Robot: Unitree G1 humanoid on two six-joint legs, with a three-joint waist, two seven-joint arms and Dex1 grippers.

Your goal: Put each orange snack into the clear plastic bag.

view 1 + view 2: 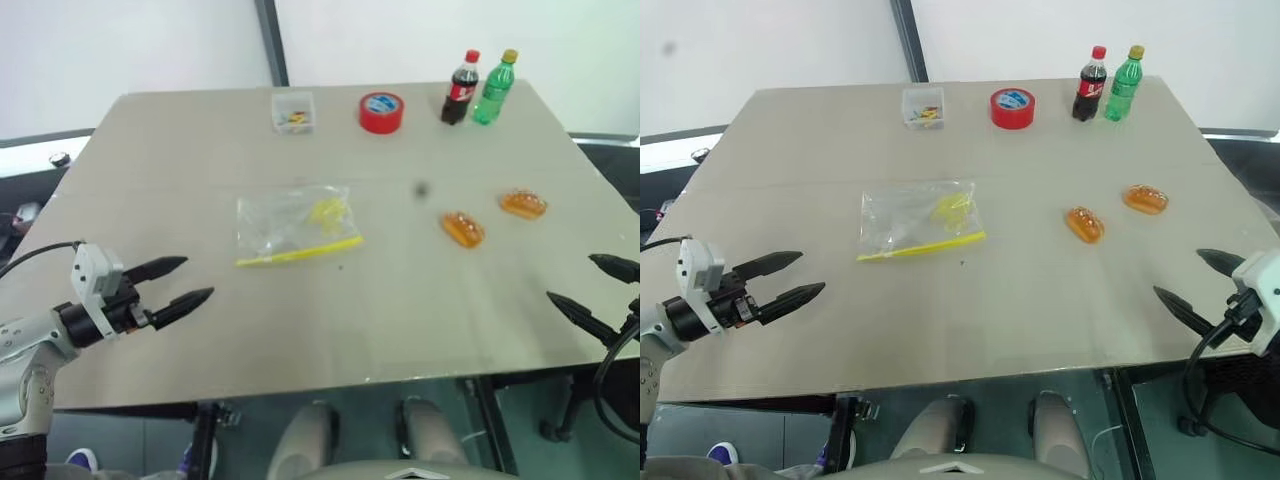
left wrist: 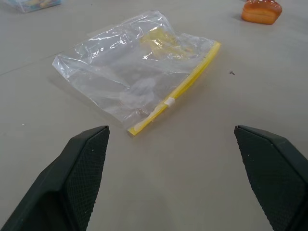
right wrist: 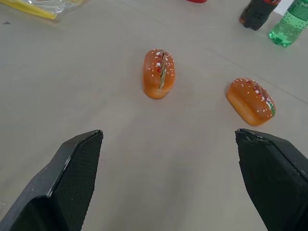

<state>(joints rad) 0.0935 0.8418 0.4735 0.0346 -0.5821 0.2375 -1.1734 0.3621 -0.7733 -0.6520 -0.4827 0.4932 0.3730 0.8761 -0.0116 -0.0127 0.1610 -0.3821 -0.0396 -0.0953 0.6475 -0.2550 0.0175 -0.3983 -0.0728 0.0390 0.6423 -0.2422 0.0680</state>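
The two orange snacks (image 1: 1084, 224) (image 1: 1145, 199) lie side by side on the right of the surface (image 1: 1020, 300), just beyond the right gripper (image 1: 1198, 282), whose fingers gape wide and empty, while the clear bag (image 1: 920, 220) lies mid-left, ahead of the equally wide left gripper (image 1: 795, 277).

My left gripper (image 1: 790, 278) hangs spread over the near left of the table (image 1: 970, 330), holding nothing. My right gripper (image 1: 1195, 282) is spread wide at the near right edge. The clear plastic bag (image 1: 918, 220) lies flat mid-table. The two orange snacks (image 1: 1084, 224) (image 1: 1145, 199) sit apart, right of it. Far off stand a small clear box (image 1: 923, 107), a red tape roll (image 1: 1012, 108) and two bottles (image 1: 1089, 85) (image 1: 1122, 84).
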